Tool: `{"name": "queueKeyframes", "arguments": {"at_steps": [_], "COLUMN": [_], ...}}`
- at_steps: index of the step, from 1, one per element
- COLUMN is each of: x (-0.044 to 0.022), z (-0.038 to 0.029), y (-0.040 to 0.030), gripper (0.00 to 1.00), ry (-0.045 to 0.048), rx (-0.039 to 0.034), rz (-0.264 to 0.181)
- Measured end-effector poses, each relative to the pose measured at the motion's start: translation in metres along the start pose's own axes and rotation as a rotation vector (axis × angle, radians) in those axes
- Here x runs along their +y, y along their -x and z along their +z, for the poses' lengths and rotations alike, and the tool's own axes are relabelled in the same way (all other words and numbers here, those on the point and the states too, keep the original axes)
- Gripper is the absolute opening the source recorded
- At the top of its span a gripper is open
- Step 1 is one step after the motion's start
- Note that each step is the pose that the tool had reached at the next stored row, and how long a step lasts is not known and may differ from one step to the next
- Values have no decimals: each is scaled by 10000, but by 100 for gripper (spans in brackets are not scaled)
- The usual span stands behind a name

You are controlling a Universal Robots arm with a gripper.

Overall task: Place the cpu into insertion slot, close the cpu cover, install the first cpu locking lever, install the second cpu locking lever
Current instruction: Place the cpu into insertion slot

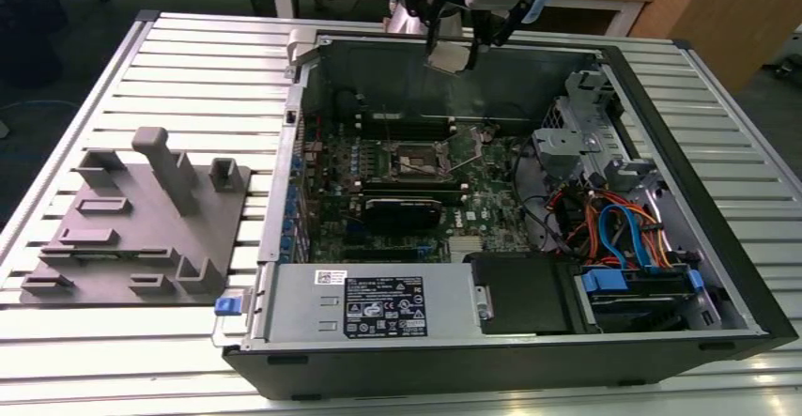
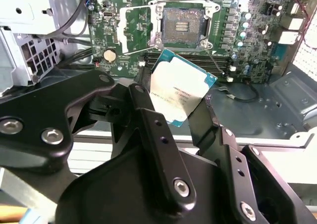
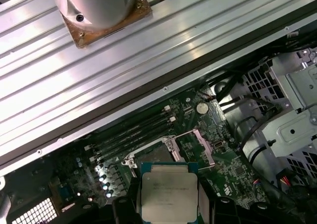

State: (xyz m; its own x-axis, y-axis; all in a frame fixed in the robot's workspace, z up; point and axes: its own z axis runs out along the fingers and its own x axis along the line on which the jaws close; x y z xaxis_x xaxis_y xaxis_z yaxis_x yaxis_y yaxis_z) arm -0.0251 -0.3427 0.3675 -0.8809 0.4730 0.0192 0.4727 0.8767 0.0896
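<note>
We logged the cpu (image 2: 182, 85) as clamped by opposite edges in the gripper (image 2: 174, 116), printed face outward. In the exterior view it hung at the 12 o'clock rim of the computer case (image 1: 727, 247). The insertion slot (image 2: 182, 27) lay uncovered and well apart, toward 6 o'clock of it. We judged the step in hand to be the first, placing. It called for squaring the chip to the socket. The second wrist view gave us the grip; the exterior view gave us the height.

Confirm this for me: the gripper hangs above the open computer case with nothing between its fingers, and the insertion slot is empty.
Wrong on one count: the gripper is shut on the cpu, as the second wrist view shows. The rest holds: it hangs above the open computer case, and the insertion slot is empty.
</note>
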Motion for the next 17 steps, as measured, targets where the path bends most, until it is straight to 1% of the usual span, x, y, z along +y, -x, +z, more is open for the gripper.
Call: {"name": "queueKeyframes", "arguments": {"at_steps": [5,17], "x": [0,0], "z": [0,0], "y": [0,0], "gripper": [54,54], "ry": [5,6], "rx": [-21,-24], "rz": [239,269]}}
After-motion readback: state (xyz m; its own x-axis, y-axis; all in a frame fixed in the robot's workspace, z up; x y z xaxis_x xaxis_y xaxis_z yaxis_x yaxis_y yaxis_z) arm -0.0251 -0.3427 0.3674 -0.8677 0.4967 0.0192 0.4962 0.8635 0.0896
